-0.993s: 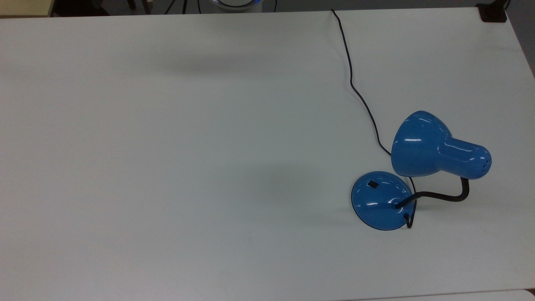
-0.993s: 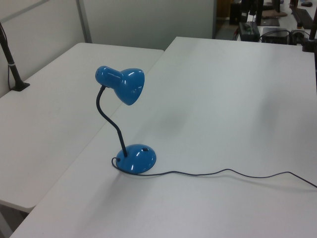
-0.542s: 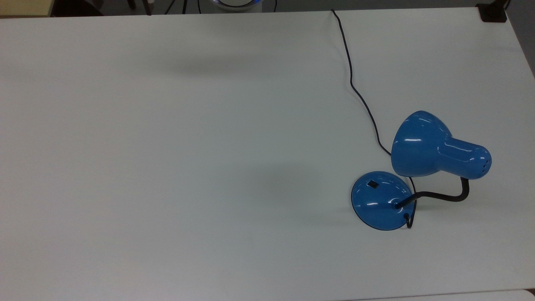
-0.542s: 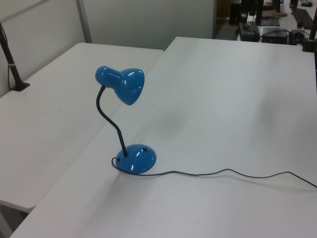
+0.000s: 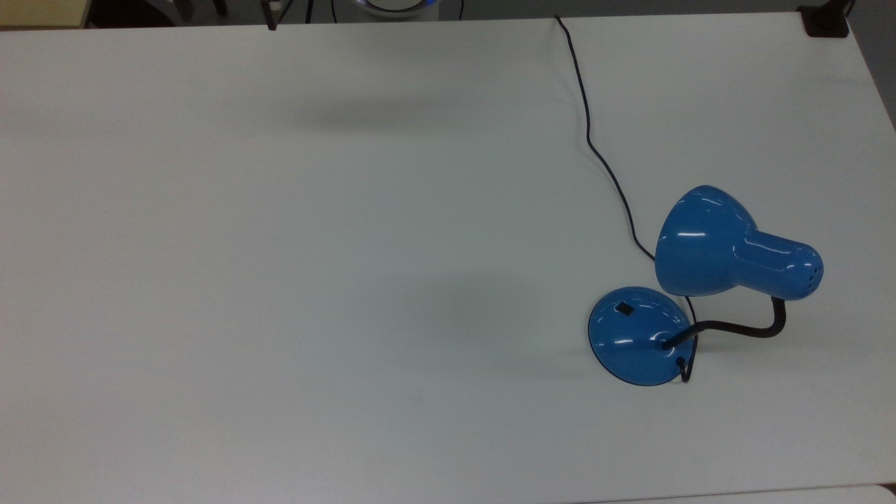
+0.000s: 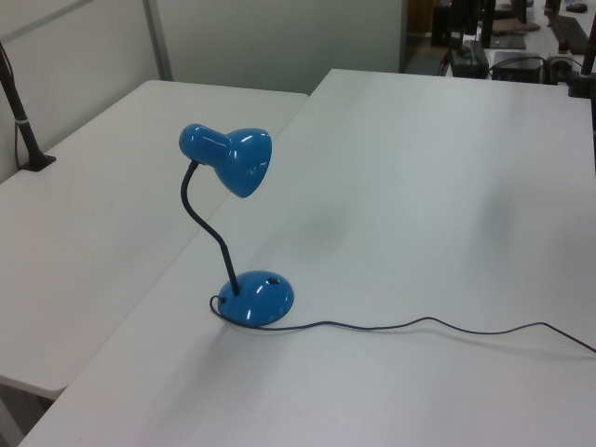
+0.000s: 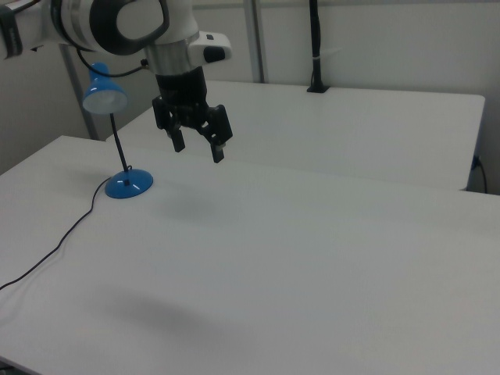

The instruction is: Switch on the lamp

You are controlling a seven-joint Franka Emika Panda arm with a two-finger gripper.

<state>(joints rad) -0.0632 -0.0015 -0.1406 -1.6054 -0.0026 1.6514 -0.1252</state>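
The blue lamp stands on the white table [image 5: 280,280], at the top view's right. Its shade [image 5: 707,241] hangs over the round base [image 5: 633,339] on a bent black gooseneck [image 5: 742,327]. A small black switch [image 5: 623,306] sits on the base's upper left. The lamp also shows in the left view [image 6: 237,158] and far left in the right view [image 7: 101,92]. My gripper [image 7: 198,148] hangs open and empty above the table, to the right of the lamp base [image 7: 129,185] in the right view. A fingertip [image 5: 271,21] pokes in at the top view's upper edge.
The thin black cord [image 5: 588,133] runs from the base to the table's far edge in the top view. A second white table [image 6: 84,214] adjoins beyond the lamp, with a black clamped post [image 6: 23,121]. A black clamp [image 5: 826,21] sits at the top view's upper right corner.
A gripper fingertip has shifted slightly rightward along the top view's upper edge, and the soft shadow on the table has drifted right with it. The lamp has not moved.
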